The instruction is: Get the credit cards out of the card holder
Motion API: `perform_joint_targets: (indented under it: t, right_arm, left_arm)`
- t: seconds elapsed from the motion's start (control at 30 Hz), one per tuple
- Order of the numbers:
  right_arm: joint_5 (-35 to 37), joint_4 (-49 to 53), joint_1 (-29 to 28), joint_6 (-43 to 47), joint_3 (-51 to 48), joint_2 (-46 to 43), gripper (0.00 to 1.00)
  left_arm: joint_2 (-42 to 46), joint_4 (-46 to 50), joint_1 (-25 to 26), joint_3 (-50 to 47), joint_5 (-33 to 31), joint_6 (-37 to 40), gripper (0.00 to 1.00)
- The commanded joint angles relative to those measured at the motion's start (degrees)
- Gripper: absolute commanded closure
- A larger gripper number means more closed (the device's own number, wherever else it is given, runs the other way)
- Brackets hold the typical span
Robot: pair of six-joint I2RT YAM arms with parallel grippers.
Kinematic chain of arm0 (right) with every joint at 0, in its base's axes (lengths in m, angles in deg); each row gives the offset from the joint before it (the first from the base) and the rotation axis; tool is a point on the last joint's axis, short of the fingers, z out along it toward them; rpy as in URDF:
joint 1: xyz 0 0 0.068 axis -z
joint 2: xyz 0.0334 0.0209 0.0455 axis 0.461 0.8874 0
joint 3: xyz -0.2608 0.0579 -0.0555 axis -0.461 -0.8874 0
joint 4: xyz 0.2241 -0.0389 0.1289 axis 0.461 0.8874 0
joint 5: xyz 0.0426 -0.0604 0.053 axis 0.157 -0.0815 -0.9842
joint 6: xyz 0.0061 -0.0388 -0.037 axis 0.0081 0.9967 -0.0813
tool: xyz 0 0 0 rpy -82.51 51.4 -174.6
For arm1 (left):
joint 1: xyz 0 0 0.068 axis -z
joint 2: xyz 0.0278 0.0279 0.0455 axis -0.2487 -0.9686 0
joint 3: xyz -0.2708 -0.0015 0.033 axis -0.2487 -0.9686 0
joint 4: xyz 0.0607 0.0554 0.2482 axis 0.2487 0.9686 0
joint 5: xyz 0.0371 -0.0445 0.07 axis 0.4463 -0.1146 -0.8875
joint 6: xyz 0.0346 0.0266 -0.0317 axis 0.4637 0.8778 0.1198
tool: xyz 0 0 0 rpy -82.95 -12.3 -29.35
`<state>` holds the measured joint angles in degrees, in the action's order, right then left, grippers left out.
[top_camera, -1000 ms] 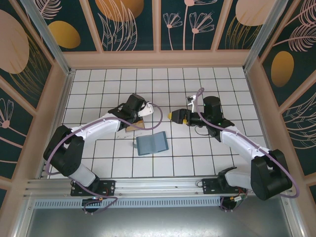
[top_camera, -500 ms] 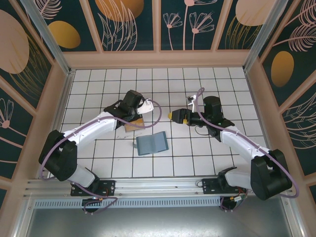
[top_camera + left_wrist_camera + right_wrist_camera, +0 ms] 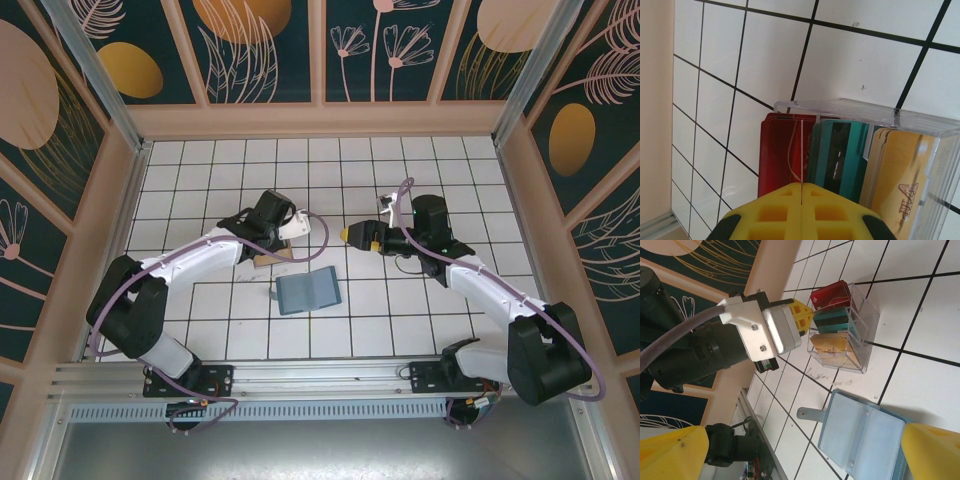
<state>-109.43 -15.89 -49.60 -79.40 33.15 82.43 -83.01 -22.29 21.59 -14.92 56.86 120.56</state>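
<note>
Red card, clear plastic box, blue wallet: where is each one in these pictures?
red card [image 3: 777, 155]: left wrist view, middle of its red face.
clear plastic box [image 3: 860, 106]: left wrist view, its upper rim.
blue wallet [image 3: 847, 432]: right wrist view, open inner panel left of the fold.

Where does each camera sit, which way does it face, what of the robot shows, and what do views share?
Top external: above and behind the bases, looking down on the table; left arm and right arm show.
Left wrist: on the left arm, looking down past its shut left tool into a clear box of credit cards.
Right wrist: on the right arm, looking between the fingers of the open right tool, over the card holder, at that box.
Shared: both wrist views show left tool and cards.
</note>
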Motion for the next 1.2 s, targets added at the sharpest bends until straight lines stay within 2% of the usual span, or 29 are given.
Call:
perform_joint_targets:
  t: [0.0,0.13,0.3,0.57,0.63,0.83,0.87,1.0,1.17]
  right_arm:
    - [0.4,0.1,0.5,0.7,0.9,-0.4,0.01]
    - [0.3,0.0,0.6,0.8,0.9,-0.3,0.01]
    - [0.3,-0.1,0.6,0.6,0.8,-0.3,0.01]
    - [0.3,-0.6,0.6,0.2,0.6,-0.2,0.01]
    - [0.4,-0.5,0.6,0.1,0.6,-0.4,0.01]
    - [0.5,-0.6,0.6,-0.3,0.1,-0.7,0.01]
    - [0.6,-0.6,0.5,-0.4,0.0,-0.8,0.01]
    - [1.4,-0.1,0.6,-0.3,-0.2,-1.0,0.01]
    - [4.4,2.6,-0.2,1.4,0.0,-1.2,0.01]
  left_arm:
    - [-1.1,-3.3,-0.5,-1.6,-1.6,0.4,1.0]
    - [-1.2,-5.1,-0.7,-2.2,-2.9,0.6,0.98]
    - [-1.2,-7.3,-1.6,-2.2,-4.4,0.2,0.81]
    - [-1.1,-11.0,-3.2,-4.2,-6.9,0.1,0.78]
    - [-1.0,-12.0,-3.3,-4.3,-7.7,-0.3,0.57]
    - [-0.2,-11.8,-3.5,-2.9,-6.9,-2.9,0.5]
    - [0.1,-11.4,-3.5,-2.8,-6.4,-4.2,0.47]
    - [0.7,-9.5,-3.5,3.2,-5.8,-12.0,0.2]
    - [0.1,-2.8,-3.5,11.4,-6.6,-24.8,0.11]
